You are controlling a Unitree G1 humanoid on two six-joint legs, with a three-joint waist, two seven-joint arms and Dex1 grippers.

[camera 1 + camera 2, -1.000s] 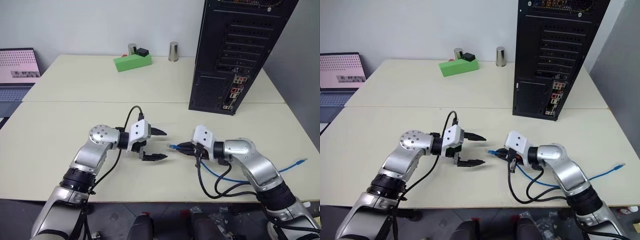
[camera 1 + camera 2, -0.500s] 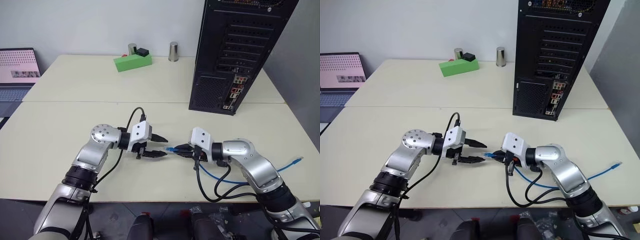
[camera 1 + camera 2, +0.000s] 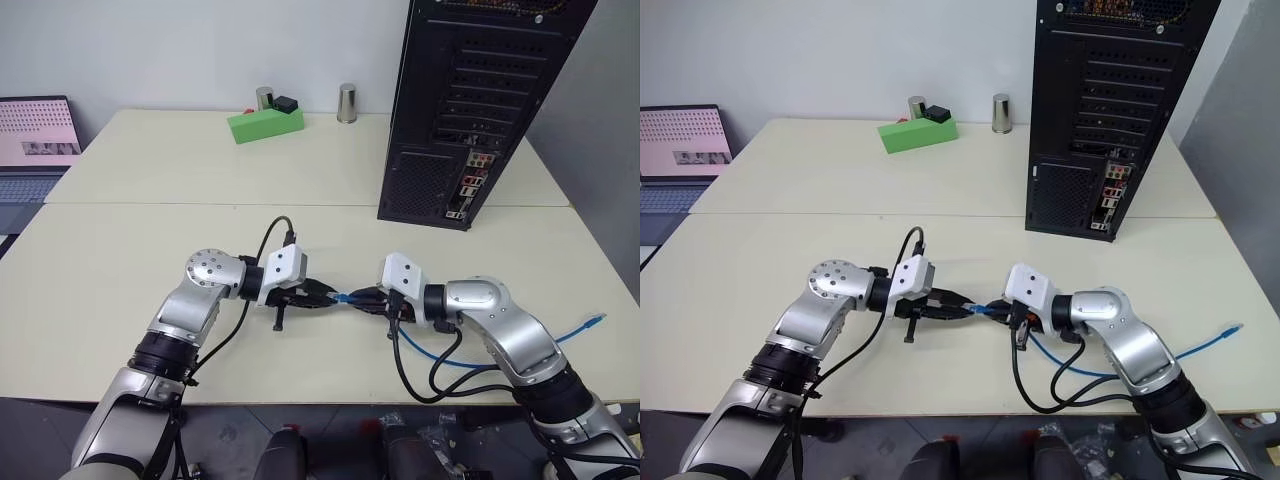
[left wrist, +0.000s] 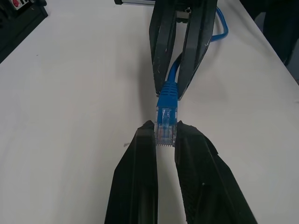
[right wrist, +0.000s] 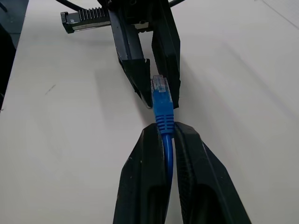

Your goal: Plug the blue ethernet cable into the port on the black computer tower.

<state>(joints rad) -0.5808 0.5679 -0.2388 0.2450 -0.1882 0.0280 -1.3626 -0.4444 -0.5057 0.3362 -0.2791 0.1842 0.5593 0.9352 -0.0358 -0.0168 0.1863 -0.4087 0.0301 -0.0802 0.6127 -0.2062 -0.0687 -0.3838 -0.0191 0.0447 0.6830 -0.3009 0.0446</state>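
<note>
The blue ethernet cable loops over the table near its front edge, its far end lying at the right. My two grippers meet tip to tip low over the table. The right gripper is shut on the cord just behind the blue boot. The left gripper is shut on the clear plug from the opposite side. The black computer tower stands at the back right with its rear face towards me. The port sits somewhere in its coloured connector strip, too small to single out.
A green box with a small black item on it and two metal cylinders stand at the table's far edge. An open laptop sits off to the left. Black robot cables hang under my right arm.
The left gripper's fingers, wide open a second ago, have closed onto the plug that the right gripper holds out. Neither arm has shifted noticeably.
</note>
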